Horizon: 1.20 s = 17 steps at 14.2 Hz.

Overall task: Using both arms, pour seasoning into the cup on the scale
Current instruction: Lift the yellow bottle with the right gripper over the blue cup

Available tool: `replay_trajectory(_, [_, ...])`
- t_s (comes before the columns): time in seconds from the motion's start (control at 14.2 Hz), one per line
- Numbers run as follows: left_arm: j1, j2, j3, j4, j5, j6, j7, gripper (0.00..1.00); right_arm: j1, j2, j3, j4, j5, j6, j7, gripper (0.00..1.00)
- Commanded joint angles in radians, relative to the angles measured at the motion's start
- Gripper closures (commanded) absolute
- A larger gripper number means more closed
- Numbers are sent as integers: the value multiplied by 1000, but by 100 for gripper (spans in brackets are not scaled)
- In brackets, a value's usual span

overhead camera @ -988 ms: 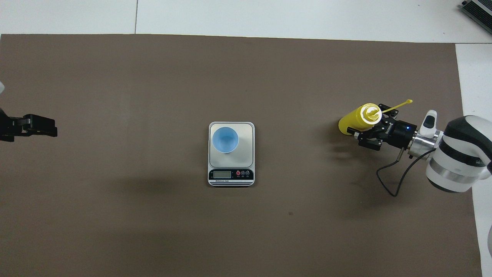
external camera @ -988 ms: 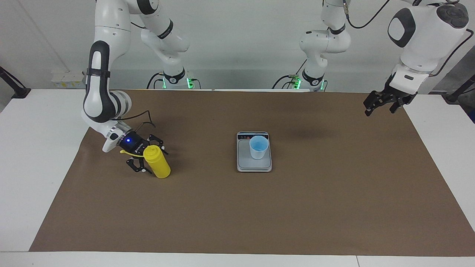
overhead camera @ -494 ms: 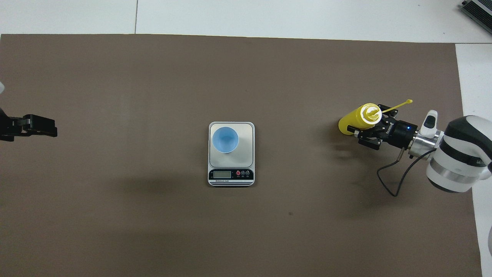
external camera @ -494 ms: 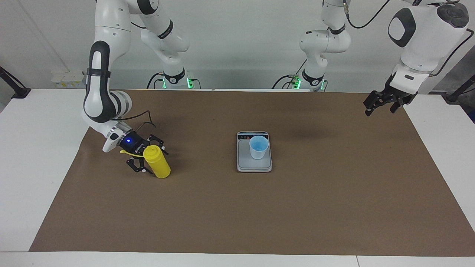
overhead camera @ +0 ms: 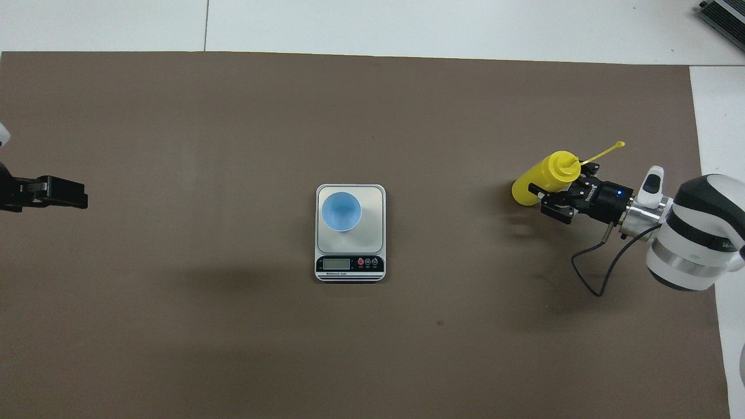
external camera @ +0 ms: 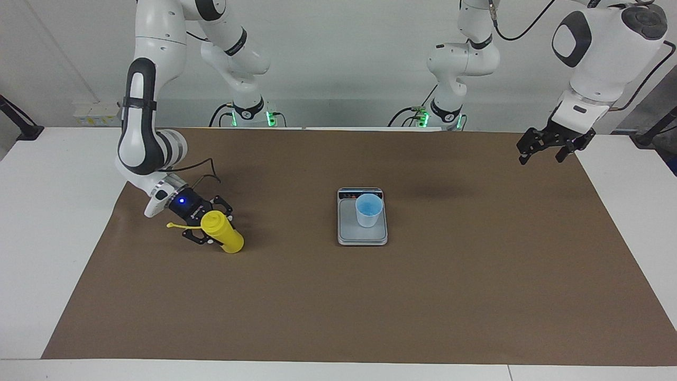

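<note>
Fingers of the right gripper [external camera: 211,228], spread either side of the seasoning bottle [external camera: 225,239] a sec ago, now clamp it near the cap end, and the bottle still has a clear lean, cap toward the gripper, base on the brown mat [external camera: 338,307]. Right arm stays low, wrist reaching in sideways from its end of the table. Left gripper [external camera: 547,145] waits up in the air over the mat's other end, jaws apart, holding nothing. Cup [external camera: 368,210] sits on the scale [external camera: 362,235] mid-mat, well apart from the bottle.
</note>
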Motion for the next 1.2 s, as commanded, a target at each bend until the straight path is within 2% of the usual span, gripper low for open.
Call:
replay_trajectory(0.0, [-10, -14, 8, -1, -8, -9, 8, 0, 47, -50, 11, 3, 17, 64, 61, 90])
replay_trajectory(0.21, [-10, -14, 8, -1, -8, -4, 8, 0, 141, -98, 10, 4, 10, 184, 160, 90])
replay_trajectory(0.78, [-8, -16, 8, -5, -8, -4, -21, 0, 408, -104, 8, 40, -3, 498, 260, 90])
replay_trajectory(0.92, [-8, -16, 8, -6, -8, -4, -21, 0, 477, -95, 8, 55, -80, 579, 331, 90])
replay_trajectory(1.13, [-7, -17, 8, -6, -8, -6, -20, 0, 534, -85, 6, 69, -234, 630, 475, 90])
